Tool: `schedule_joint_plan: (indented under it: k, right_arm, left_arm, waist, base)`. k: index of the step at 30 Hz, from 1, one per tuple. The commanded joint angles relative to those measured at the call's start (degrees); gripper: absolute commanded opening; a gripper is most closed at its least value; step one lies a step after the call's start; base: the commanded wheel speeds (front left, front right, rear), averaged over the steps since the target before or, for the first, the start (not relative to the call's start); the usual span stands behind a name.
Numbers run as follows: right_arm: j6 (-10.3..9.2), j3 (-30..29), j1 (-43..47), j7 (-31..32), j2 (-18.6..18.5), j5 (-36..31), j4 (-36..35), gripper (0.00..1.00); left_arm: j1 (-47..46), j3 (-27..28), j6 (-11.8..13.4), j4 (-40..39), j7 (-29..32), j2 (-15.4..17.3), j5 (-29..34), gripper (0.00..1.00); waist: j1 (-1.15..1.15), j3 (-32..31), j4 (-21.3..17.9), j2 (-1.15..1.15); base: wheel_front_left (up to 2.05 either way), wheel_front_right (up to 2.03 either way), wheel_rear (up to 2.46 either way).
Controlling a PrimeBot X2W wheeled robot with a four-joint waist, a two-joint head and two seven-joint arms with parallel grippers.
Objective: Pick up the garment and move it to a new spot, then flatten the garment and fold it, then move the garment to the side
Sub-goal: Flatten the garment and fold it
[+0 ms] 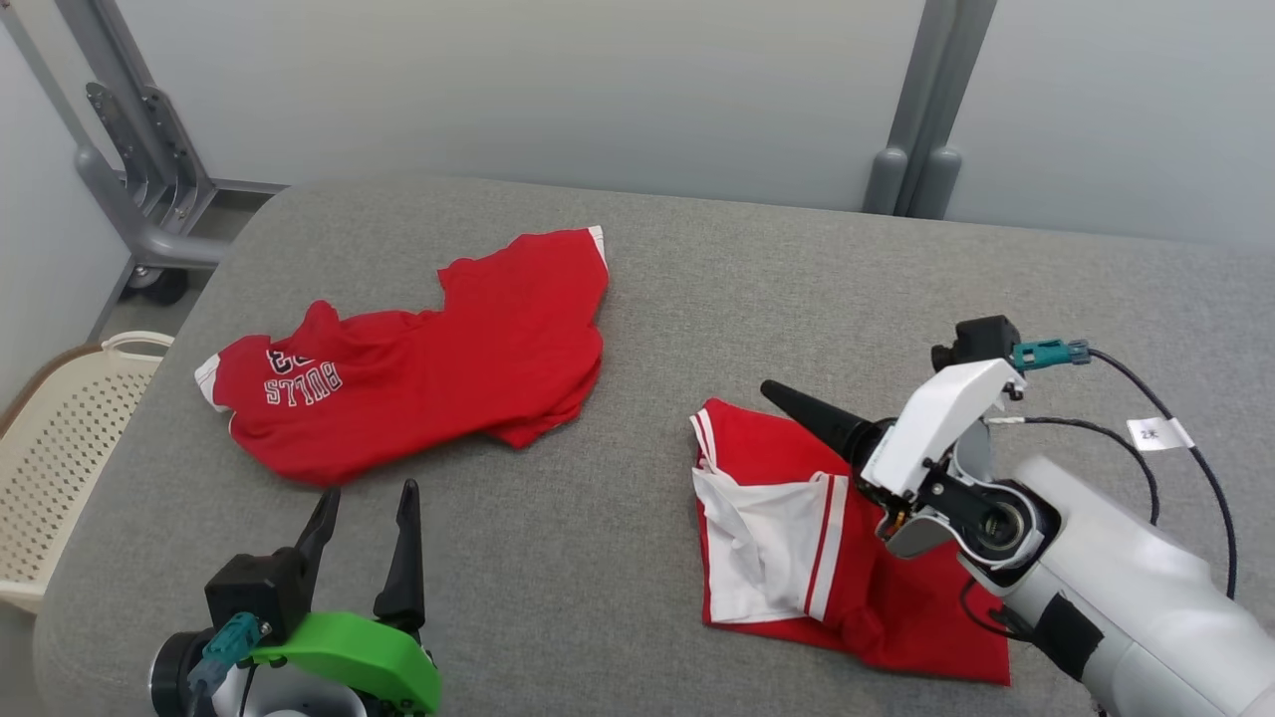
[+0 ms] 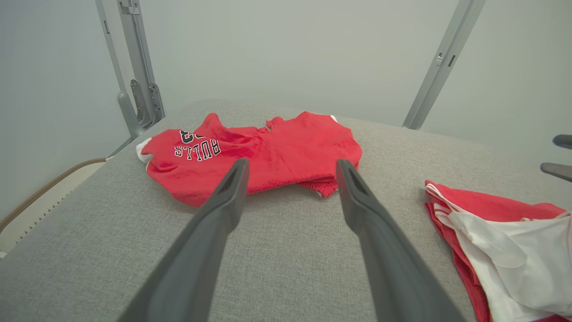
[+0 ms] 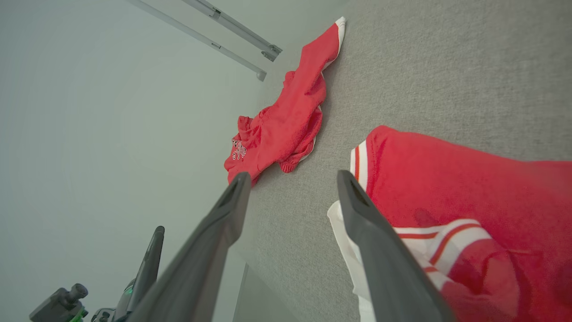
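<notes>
Item: folded red-and-white shorts point(image 1: 787, 538), right of Bulls jersey point(image 1: 448, 368), well apart. Right gripper point(image 3: 292, 179): spread, empty, over shorts. Left gripper point(image 1: 367, 493): spread, empty, near jersey. Step: shorts seemingly still being worked on; next, likely grasp shorts.

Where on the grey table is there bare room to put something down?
Bare: the far right of the table, beyond the shorts; the middle strip between jersey and shorts. Crowded: near right, where the right pincer is over the shorts.
</notes>
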Motion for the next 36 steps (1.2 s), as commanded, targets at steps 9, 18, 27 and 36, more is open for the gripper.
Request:
schedule_joint_plan:
  k: [9,18,27,36]
  right_arm:
    - [0.02,-2.5,3.66,-6.82,-7.94,-4.61,-7.35,1.0]
    - [0.02,-2.32,6.72,-11.59,-11.21,-9.08,-3.47,1.0]
    - [0.02,-2.68,7.93,-12.32,-10.76,-10.1,-2.56,0.19]
    - [0.02,2.5,4.25,-10.72,-7.75,-20.76,5.22,0.0]
  left_arm:
    - [0.52,0.22,0.01,-0.29,-0.41,0.13,-0.38,1.0]
    - [0.73,0.08,-0.23,-0.2,-0.46,0.04,-0.56,1.0]
    - [0.32,-0.08,-0.37,-0.12,-0.17,0.01,-0.62,1.0]
    - [-0.16,-0.24,-0.51,0.16,-0.11,-0.17,-0.99,1.0]
  waist:
    - [0.0,-0.55,-3.85,0.0]
    - [0.0,-0.48,-5.2,0.0]
    - [0.0,-0.22,-5.25,0.0]
    - [0.0,0.09,-3.91,0.0]
  base:
    - [0.0,0.0,0.0]
    - [0.0,0.0,0.0]
    - [0.0,0.0,0.0]
    - [0.0,0.0,0.0]
